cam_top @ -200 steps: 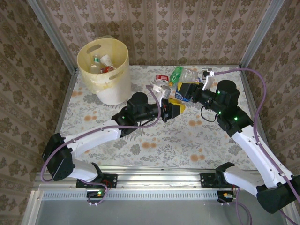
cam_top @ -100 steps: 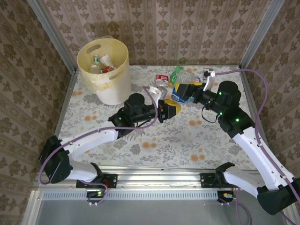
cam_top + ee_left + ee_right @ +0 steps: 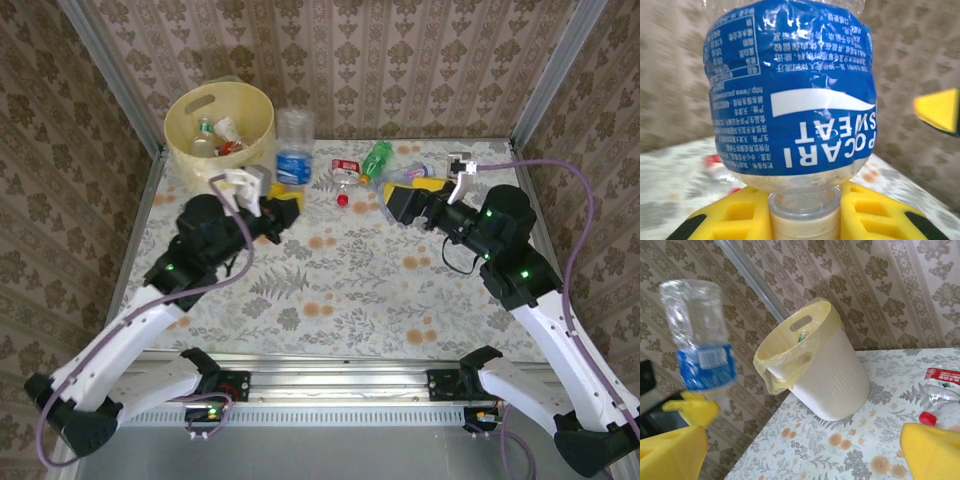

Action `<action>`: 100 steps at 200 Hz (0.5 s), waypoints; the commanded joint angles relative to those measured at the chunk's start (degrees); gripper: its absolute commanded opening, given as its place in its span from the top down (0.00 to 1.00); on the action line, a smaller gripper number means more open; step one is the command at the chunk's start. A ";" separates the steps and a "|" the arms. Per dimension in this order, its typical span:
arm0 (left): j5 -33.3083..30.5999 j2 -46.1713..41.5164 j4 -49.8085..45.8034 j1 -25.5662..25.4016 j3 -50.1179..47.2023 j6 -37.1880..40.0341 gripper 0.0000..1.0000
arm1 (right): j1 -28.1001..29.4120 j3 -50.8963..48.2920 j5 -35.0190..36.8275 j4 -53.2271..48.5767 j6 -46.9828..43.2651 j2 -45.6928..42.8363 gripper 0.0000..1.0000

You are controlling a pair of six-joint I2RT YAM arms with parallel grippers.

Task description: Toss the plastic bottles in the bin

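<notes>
Well, at the far left of the table stands the large pale yellow round plastic bin (image 3: 255,100), oval handle cut-outs near the top and a thin yellowish liner (image 3: 771,371) folded over its rim. Inside it lie a few small clear bottles (image 3: 218,132), one showing a flash of red.

Just right of that rim in the overhead view, and not over the opening, is the clear plastic bottle with the blue label (image 3: 294,150). It is held upside down: the left gripper (image 3: 275,205) has its yellow pads pinched on the neck, base pointing up. From the right wrist camera the same bottle hangs in the air to the left of the bin, tilted a little.

Over on the right, the right gripper (image 3: 410,195) has its yellow fingers spread wide, nothing between them.

Along the far edge of the table, between the two grippers, more bottles lie on their sides: a clear bottle with a red label and red cap (image 3: 345,172), a green plastic bottle (image 3: 377,158) just beside it, and a crumpled clear bottle (image 3: 405,170) next to that.

Underneath is a floral-patterned table cover (image 3: 340,280), pale with orange blooms and grey leaves. Brown damask wallpaper (image 3: 400,60) closes in the back and sides, with metal frame posts (image 3: 545,70) in the corners.

On the blue label, upside down in the left wrist view, big white letters read "POCARI SWEAT". The small print above it is too fine to make out.
</notes>
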 commanded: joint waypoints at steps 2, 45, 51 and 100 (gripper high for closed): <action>-10.79 -5.43 -6.59 3.83 3.70 10.21 0.90 | 0.32 -0.96 2.04 -2.31 -2.12 -1.81 0.00; -15.53 -9.96 -5.36 12.21 6.21 18.21 0.91 | 0.32 -2.09 2.76 -4.01 -3.21 -3.05 0.00; -15.83 -10.33 -4.81 13.02 6.31 18.91 0.92 | 0.34 -2.30 2.89 -4.27 -3.38 -3.27 0.00; -11.39 -9.09 -3.47 19.45 7.82 20.18 0.91 | 0.32 -2.91 3.65 -6.18 -4.84 -4.40 0.00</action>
